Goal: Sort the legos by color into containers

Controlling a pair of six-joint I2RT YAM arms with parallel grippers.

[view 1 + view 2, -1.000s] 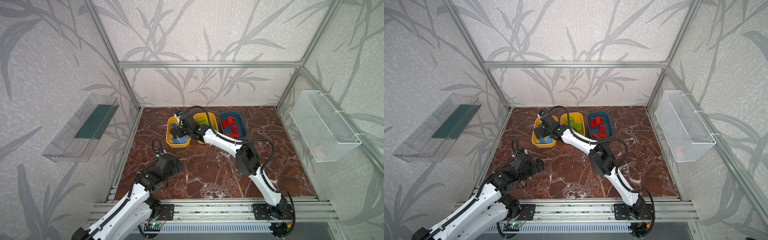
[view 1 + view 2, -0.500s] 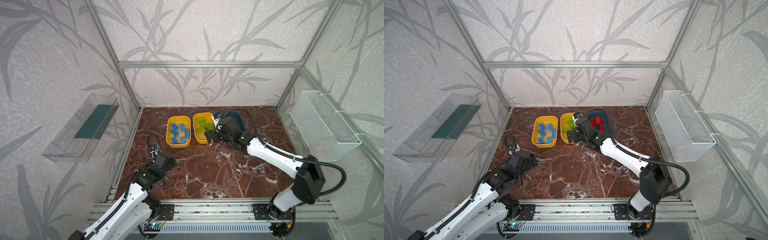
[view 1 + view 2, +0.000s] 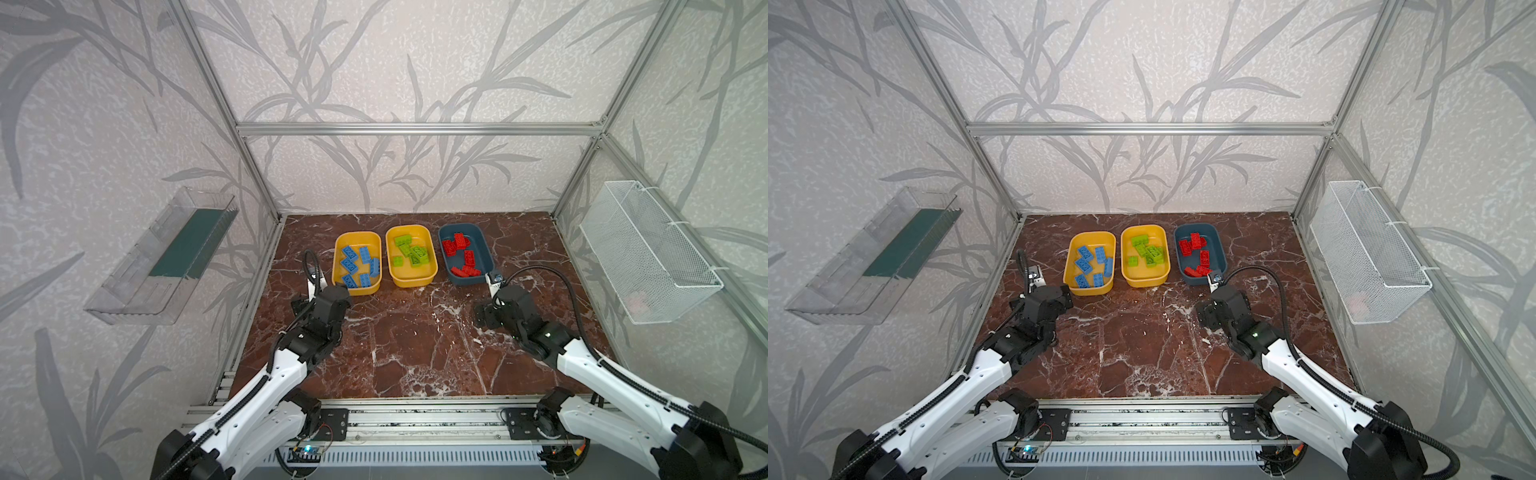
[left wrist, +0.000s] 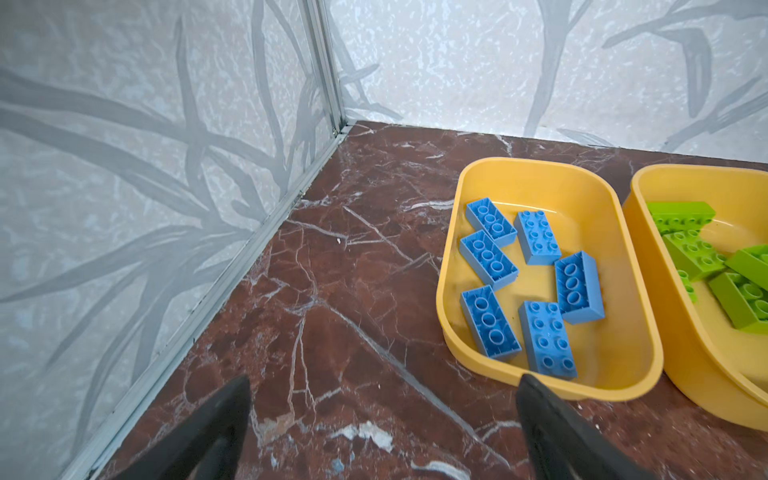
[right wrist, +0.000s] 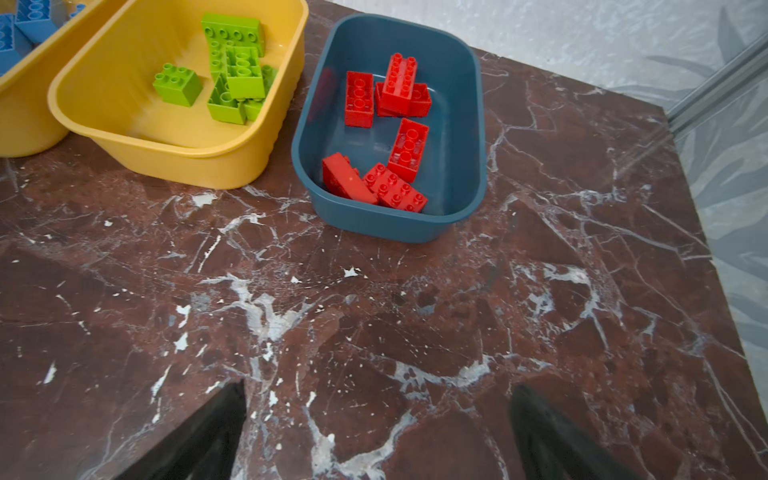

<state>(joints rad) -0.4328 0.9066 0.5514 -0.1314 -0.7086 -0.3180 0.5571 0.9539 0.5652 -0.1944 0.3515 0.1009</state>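
Three containers stand in a row at the back in both top views. The left yellow tub [image 3: 357, 237] [image 4: 540, 166] holds several blue legos [image 3: 358, 266] [image 4: 544, 340]. The middle yellow tub [image 3: 411, 280] [image 5: 174, 153] holds green legos [image 3: 409, 251] [image 5: 235, 79]. The teal tub [image 3: 484, 249] [image 5: 390, 226] holds red legos [image 3: 461, 249] [image 5: 409, 149]. My left gripper [image 4: 383, 386] hovers open and empty over bare marble, just in front of the blue-lego tub's near left corner. In front of the teal tub my right gripper [image 5: 379, 392] is open and empty too.
A clear plastic tray [image 3: 166, 262] hangs on the left wall and a white wire basket [image 3: 648, 257] on the right wall. Aluminium frame posts edge the marble floor [image 3: 415, 340]. The left arm [image 3: 291, 365] and right arm [image 3: 582, 365] reach in from the front rail.
My right arm has swung from over the left yellow tub back to the right, ending in front of the teal tub. The left arm has edged toward the blue-lego tub.
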